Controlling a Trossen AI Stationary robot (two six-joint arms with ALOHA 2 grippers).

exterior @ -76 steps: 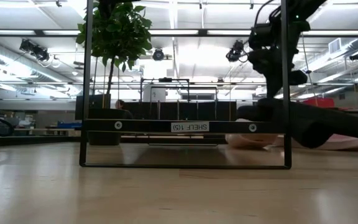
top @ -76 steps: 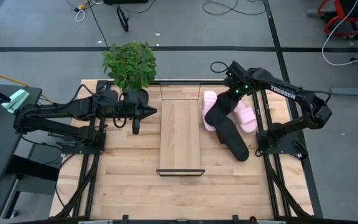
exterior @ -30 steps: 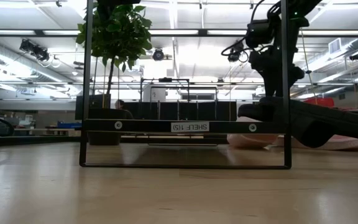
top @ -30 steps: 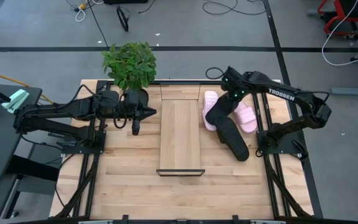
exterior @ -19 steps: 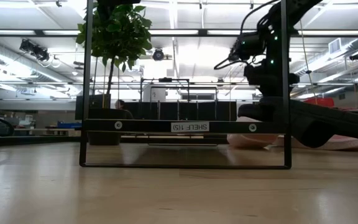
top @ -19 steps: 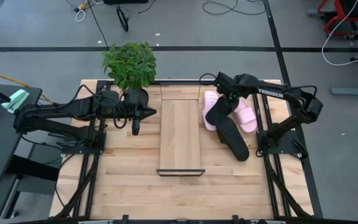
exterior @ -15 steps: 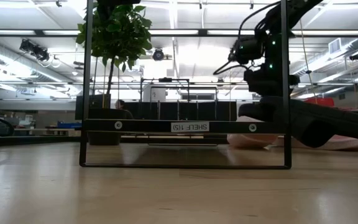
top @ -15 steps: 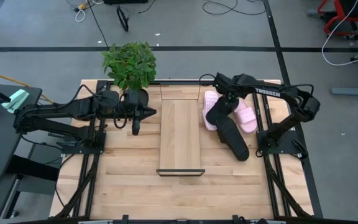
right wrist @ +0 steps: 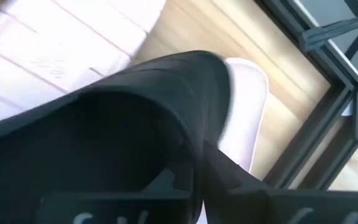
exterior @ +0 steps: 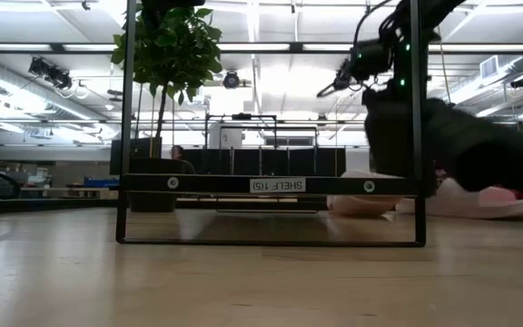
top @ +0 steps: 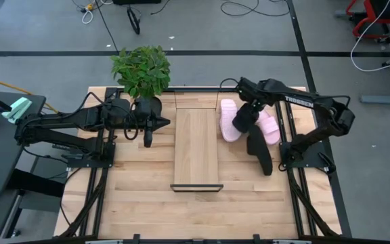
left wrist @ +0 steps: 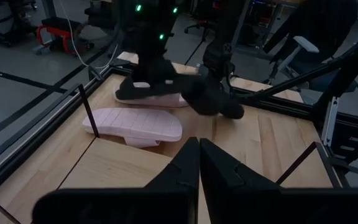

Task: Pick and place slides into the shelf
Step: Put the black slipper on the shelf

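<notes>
One black slide (top: pixel 243 118) now hangs lifted in your right gripper (top: pixel 251 108), whose fingers have clamped on its strap. The other black slide (top: pixel 260 150) hangs there too. Your left gripper (top: pixel 168 123) stays pinched together.

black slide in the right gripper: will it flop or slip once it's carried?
Probably light and a bit bendy: the black slide looks foam-like. The right gripper is shut on one end, so the free end may sag or swing. Slip seems unlikely, since the surface looks matte, though the contact area isn't clearly visible.
</notes>
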